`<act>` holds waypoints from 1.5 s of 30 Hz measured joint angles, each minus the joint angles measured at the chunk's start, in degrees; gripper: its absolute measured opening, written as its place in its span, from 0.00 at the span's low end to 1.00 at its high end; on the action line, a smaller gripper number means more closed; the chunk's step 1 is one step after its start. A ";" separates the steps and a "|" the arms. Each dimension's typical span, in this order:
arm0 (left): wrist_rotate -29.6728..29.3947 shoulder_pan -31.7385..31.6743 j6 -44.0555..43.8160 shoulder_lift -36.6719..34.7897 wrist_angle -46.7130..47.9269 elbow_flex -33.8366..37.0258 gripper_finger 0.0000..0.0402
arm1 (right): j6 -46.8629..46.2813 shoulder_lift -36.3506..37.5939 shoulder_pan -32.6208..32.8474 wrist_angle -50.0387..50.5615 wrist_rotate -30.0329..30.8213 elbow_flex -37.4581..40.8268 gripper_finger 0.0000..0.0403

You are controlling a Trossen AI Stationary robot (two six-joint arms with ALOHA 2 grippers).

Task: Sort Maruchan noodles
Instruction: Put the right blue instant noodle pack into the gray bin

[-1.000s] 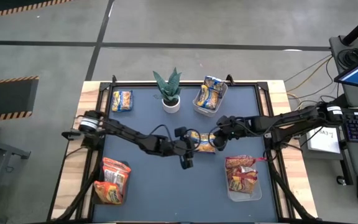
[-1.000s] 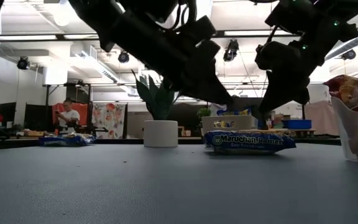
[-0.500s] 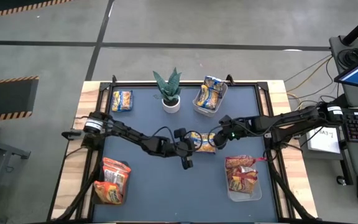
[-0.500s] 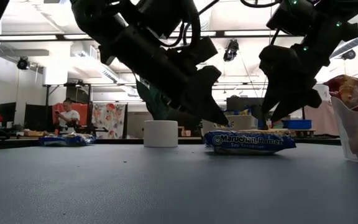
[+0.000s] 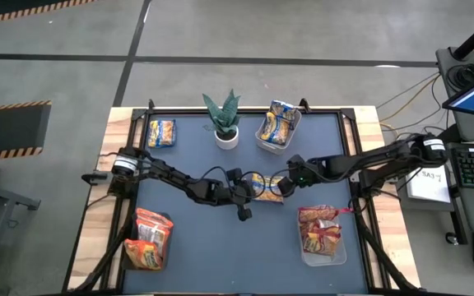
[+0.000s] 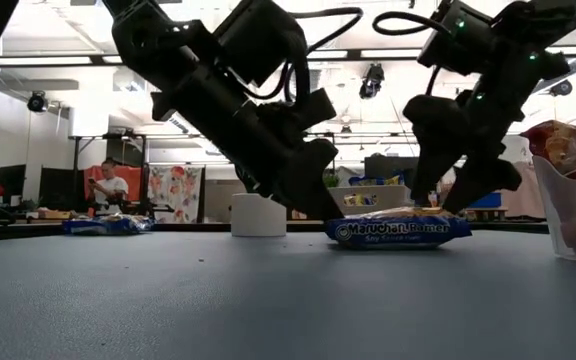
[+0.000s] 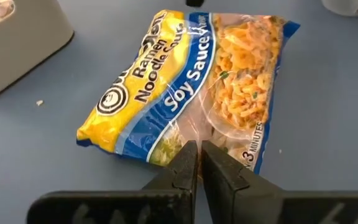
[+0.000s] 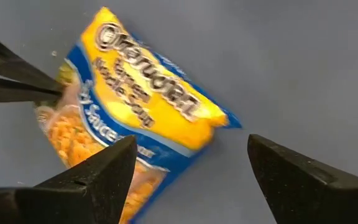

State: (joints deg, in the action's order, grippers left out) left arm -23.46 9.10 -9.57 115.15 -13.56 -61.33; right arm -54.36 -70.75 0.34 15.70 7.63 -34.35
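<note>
High view: the left pincer and the right pincer meet over one yellow-and-blue packet lying at the middle of the dark bench. Sorting appears partly done: one clear bin beside the potted plant holds yellow-and-blue packets, a second bin near the right front corner holds red-and-white ones, orange-red packets sit at the left front, and a single yellow-and-blue packet lies loose at the far left; the number of packets within each heap cannot be counted. Two loose packets therefore seem left to place. Low view: the central packet rests flat on the bench, the left pincer at one end and the right pincer poised above the other; a person sits far behind in the room. Left wrist view: the left pincer's fingers are together, pinching the packet's near edge. Right wrist view: the right pincer's fingers stand wide apart, clear of the packet.
</note>
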 joint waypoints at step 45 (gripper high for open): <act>-1.55 0.09 -7.42 4.45 -1.04 0.10 0.00 | 5.47 -9.93 -0.02 -25.40 -9.65 0.02 0.47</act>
State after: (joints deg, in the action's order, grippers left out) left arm -25.02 9.19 -16.99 119.60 -14.60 -61.23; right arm -48.89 -80.68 0.32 -9.69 -2.02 -34.33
